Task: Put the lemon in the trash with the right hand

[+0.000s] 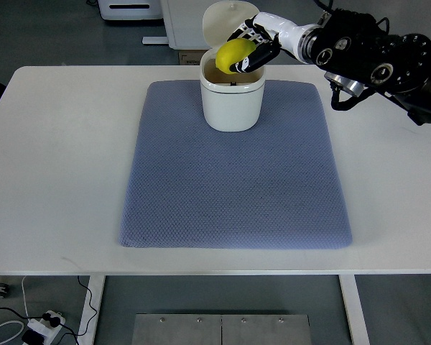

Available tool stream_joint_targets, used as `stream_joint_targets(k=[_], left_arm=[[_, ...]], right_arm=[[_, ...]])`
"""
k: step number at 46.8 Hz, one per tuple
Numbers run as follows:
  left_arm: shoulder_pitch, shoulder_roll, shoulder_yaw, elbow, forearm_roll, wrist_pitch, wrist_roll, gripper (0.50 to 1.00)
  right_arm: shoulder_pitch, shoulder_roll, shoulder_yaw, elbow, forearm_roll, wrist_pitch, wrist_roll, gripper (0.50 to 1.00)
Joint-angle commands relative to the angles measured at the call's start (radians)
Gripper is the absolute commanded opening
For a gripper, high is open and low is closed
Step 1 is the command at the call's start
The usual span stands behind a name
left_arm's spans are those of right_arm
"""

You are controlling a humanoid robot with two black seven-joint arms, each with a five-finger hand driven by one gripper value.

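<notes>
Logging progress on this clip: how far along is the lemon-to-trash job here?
Done: the right hand has picked up the lemon and carried it over the open trash can, whose lid is up. In hand: fingers closed on the lemon above the opening. Left: releasing it into the can. Left arm out of view.

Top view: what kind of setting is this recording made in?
Probably a lab or test workspace, not a home. A plain white table carries only a blue mat and a small white trash bin; a power strip with cables lies on the grey floor, and white equipment stands behind.
</notes>
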Motion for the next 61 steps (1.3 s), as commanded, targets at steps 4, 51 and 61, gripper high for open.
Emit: stream_joint_targets(k=[4, 51, 61], left_arm=[[0.001, 0.000, 0.000, -0.001, 0.000, 0.000, 0.000, 1.000], [0.001, 0.000, 0.000, 0.000, 0.000, 0.000, 0.000, 1.000], [-0.001, 0.000, 0.000, 0.000, 0.000, 0.000, 0.000, 1.000]], right_arm=[[0.000, -0.001, 0.000, 0.000, 0.000, 0.000, 0.004, 0.924], [-0.130, -0.313, 0.271, 0.095, 0.014, 0.067, 0.009, 0.998], [-0.277, -0.417, 0.538, 0.114, -0.011, 0.067, 0.008, 1.000]])
